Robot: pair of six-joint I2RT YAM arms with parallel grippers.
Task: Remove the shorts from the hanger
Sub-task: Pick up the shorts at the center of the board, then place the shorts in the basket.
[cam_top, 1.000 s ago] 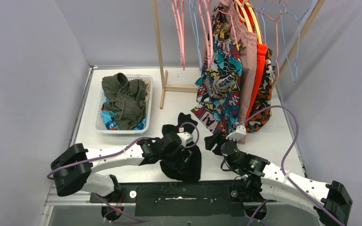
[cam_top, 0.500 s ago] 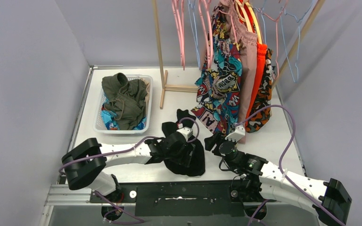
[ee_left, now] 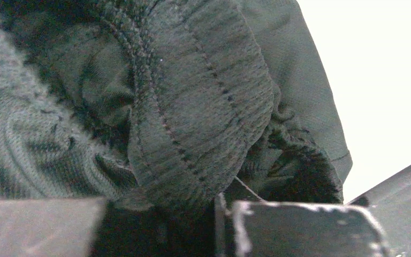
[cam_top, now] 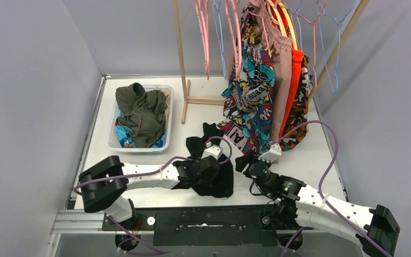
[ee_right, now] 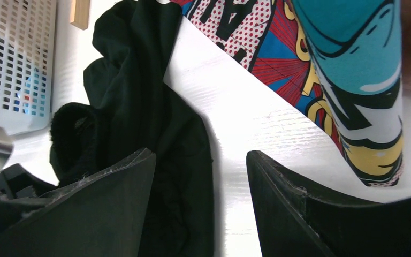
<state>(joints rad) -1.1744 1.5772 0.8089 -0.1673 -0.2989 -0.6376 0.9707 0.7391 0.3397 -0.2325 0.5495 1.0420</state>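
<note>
Black shorts [cam_top: 210,145] lie crumpled on the white table in front of the arms. My left gripper [cam_top: 213,172] is pressed down into them. In the left wrist view their ribbed elastic waistband [ee_left: 192,107] fills the frame, and a fold of it sits pinched between my left gripper [ee_left: 168,206] jaws. My right gripper [cam_top: 244,160] stands open just right of the black shorts. In the right wrist view my right gripper [ee_right: 202,155] has only the edge of the black shorts [ee_right: 139,107] and bare table between its fingers. Comic-print shorts [cam_top: 251,91], pink shorts [cam_top: 281,75], orange shorts [cam_top: 295,80] and orange-black patterned shorts [cam_top: 301,110] hang on hangers.
A white basket [cam_top: 109,140] at the back left holds olive green shorts [cam_top: 142,110] over teal fabric. A wooden rack post [cam_top: 181,59] stands on its foot at the back centre. Empty pink hangers [cam_top: 206,37] and a blue hanger [cam_top: 333,53] dangle from the rail.
My left arm reached further back over the black shorts and its jaws closed onto the fabric. The shorts bunched and shifted slightly right. The right arm barely moved.
</note>
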